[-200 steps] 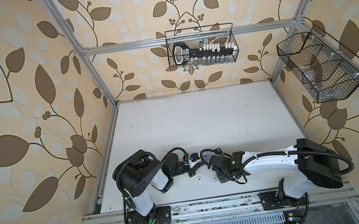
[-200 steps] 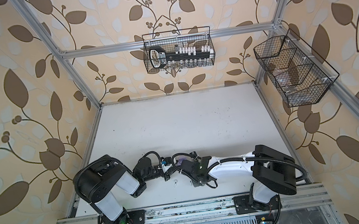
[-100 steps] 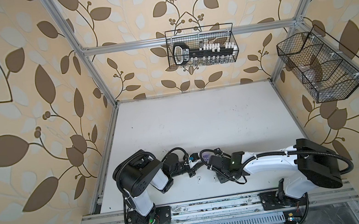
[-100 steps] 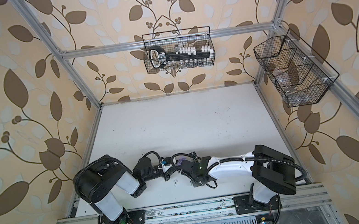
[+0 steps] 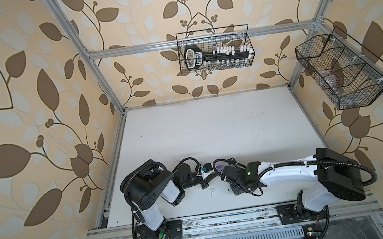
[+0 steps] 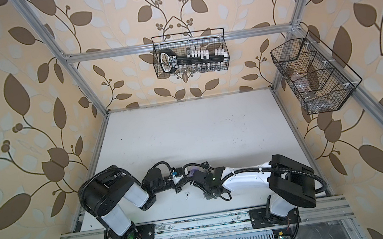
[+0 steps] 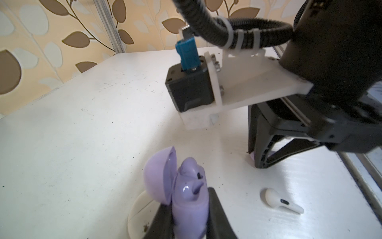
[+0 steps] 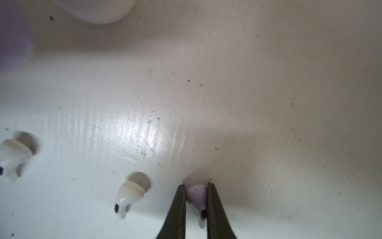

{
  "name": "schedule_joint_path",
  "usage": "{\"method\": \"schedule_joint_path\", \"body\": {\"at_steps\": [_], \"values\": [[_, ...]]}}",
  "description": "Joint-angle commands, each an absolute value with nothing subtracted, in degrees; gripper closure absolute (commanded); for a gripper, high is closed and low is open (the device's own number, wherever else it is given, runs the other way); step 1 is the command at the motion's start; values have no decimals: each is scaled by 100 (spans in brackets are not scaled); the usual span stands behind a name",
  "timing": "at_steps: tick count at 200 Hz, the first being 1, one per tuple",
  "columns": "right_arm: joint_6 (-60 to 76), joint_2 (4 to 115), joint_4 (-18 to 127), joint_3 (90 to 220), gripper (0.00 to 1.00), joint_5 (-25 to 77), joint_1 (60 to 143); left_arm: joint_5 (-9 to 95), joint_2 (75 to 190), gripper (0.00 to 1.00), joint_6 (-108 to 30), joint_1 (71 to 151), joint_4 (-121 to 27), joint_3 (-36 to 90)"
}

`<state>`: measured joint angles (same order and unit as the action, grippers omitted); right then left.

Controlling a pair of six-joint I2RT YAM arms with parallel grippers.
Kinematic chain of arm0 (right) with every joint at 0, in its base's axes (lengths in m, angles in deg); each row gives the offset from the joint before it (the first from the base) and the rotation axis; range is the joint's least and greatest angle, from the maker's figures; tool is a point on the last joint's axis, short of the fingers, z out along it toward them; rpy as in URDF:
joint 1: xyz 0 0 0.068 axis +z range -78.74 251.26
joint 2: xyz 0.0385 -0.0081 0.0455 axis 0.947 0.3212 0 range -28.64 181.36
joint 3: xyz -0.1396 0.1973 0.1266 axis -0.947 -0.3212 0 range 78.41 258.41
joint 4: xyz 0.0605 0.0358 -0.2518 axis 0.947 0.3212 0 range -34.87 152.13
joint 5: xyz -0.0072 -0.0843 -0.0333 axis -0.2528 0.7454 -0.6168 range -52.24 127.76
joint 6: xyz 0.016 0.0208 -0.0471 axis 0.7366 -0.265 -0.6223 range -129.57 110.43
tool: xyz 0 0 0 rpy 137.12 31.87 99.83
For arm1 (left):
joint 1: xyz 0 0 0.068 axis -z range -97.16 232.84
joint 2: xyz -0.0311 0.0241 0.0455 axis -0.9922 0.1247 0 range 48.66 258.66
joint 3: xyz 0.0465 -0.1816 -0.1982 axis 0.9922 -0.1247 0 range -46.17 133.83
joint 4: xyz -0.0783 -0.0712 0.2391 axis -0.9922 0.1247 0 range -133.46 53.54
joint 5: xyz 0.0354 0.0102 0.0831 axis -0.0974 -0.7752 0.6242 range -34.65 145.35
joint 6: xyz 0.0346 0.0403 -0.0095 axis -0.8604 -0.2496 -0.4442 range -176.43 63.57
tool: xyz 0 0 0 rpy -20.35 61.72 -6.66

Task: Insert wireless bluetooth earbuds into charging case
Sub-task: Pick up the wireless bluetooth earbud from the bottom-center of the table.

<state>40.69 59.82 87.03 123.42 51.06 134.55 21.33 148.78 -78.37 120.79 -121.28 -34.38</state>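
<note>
In the left wrist view my left gripper [image 7: 188, 199] is shut on a lavender charging case [image 7: 187, 198]. Its lid [image 7: 159, 175] stands open and a lavender earbud [image 7: 192, 168] sits inside. In the right wrist view my right gripper [image 8: 196, 185] is shut on another lavender earbud [image 8: 197, 195], down at the white table. Two white earbuds [image 8: 129, 194] [image 8: 12, 159] lie on the table beside it. In both top views the two grippers meet near the table's front edge, with two white earbuds [image 5: 212, 192] [image 6: 187, 195] lying close by.
A white round case [image 7: 140, 215] lies on the table under the lavender one. Two black wire baskets hang on the back wall [image 5: 214, 49] and the right wall [image 5: 342, 71]. An aluminium rail [image 5: 226, 219] runs along the table's front edge.
My right gripper's jaws have closed on the lavender earbud. Neither arm has visibly moved in the top views.
</note>
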Motion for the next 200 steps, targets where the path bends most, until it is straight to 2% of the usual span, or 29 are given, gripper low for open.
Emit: {"method": "schedule_joint_path", "body": {"at_steps": [1,63,200], "values": [[4133,5834,8724,12341,89,5282,13445,2157,14790,87,-7815,12133,-12495,-3382],[4098,5293,8219,12234,90,5727,13438,2251,14789,87,-7725,12124,-12495,-3360],[4070,3872,5413,11038,89,6747,13586,2414,14789,87,-7656,12124,-12501,-3342]]}}
